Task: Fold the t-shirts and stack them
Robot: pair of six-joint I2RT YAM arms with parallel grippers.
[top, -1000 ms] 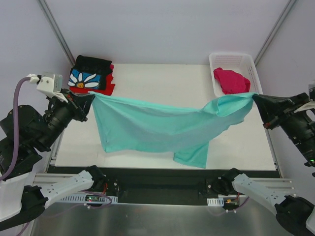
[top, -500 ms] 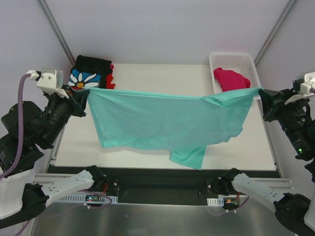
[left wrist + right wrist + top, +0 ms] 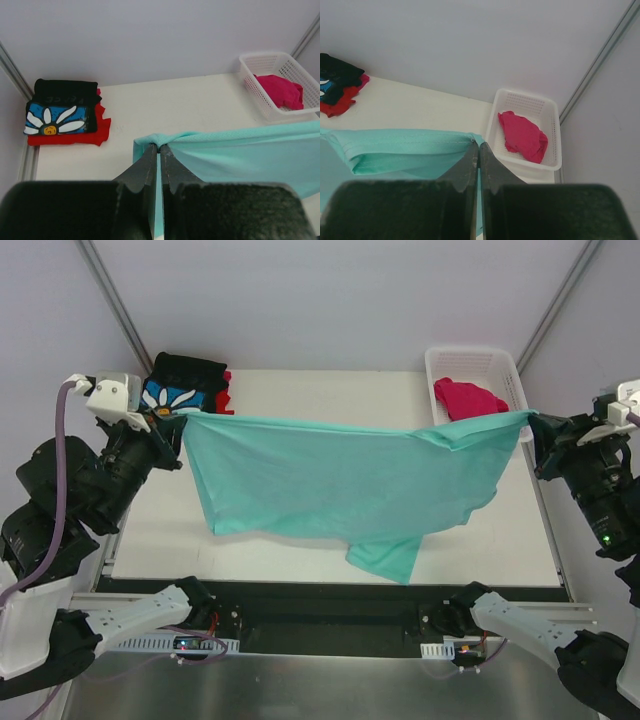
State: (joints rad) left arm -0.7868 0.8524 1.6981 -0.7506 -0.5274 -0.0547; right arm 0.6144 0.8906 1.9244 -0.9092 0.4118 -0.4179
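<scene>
Shirt [image 3: 340, 480] lengthwise left to right

Left arm [image 3: 90, 475], right arm [image 3: 595, 480] black, white base links; lilac cable [image 3: 62, 440] on left; left claw [image 3: 160, 147], right claw [image 3: 478, 145] black.

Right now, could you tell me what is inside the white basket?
A crumpled magenta-pink shirt lies in the basket; anything beneath it is covered from view.

Matt soft teal cloth shirt [image 3: 340, 485] (white plastic basket [image 3: 505, 368])
</scene>
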